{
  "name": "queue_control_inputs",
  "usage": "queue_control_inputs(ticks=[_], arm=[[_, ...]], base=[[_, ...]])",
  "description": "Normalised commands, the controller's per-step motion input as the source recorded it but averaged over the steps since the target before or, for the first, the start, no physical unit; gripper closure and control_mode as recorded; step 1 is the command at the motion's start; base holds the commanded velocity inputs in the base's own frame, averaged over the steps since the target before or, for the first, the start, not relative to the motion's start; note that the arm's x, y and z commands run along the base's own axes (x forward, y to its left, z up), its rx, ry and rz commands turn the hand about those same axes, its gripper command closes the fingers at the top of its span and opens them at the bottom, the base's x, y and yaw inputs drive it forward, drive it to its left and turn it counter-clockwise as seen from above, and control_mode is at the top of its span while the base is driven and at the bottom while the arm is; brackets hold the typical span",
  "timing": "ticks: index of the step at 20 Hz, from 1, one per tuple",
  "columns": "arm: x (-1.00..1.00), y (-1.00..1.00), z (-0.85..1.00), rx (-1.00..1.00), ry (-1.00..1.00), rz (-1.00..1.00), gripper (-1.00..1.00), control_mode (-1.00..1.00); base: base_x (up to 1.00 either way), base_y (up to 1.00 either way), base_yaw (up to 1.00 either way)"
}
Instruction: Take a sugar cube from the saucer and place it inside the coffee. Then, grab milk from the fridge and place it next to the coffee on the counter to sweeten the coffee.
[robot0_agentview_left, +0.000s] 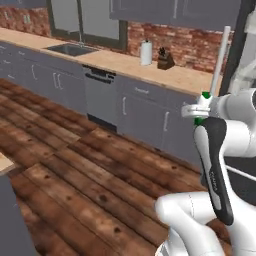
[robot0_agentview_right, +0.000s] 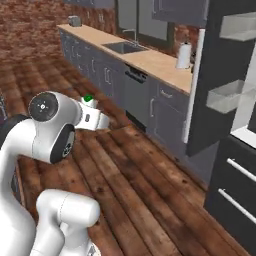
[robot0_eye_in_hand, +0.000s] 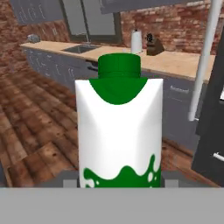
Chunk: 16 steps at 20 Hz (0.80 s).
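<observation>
Brick-walled kitchen, dark grey fridge (robot0_agentview_right: 220, 75) open; the tool (robot0_eye_in_hand: 120, 183) pinches the white green-topped milk carton (robot0_eye_in_hand: 119, 131) beside the fridge, risking a slip or door knock before the tan worktop (robot0_agentview_left: 150, 67)

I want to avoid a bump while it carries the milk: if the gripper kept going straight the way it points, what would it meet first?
Apart from the milk it holds, probably the counter and the grey cabinets below it, across open floor; depth is unclear.
</observation>
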Motion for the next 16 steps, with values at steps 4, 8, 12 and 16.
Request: queue_control_inputs(ticks=[4,8,12,16], arm=[[0.0,0.0,0.0,0.0,0.0,0.0,1.0,1.0],[0.0,0.0,0.0,0.0,0.0,0.0,1.0,1.0],[0.0,0.0,0.0,0.0,0.0,0.0,1.0,1.0],[0.0,0.0,0.0,0.0,0.0,0.0,1.0,1.0]], base=[[0.18,0.32,0.9],[0.94,-0.08,0.7],[1.0,-0.62,0.43],[1.0,-0.9,0.29]])
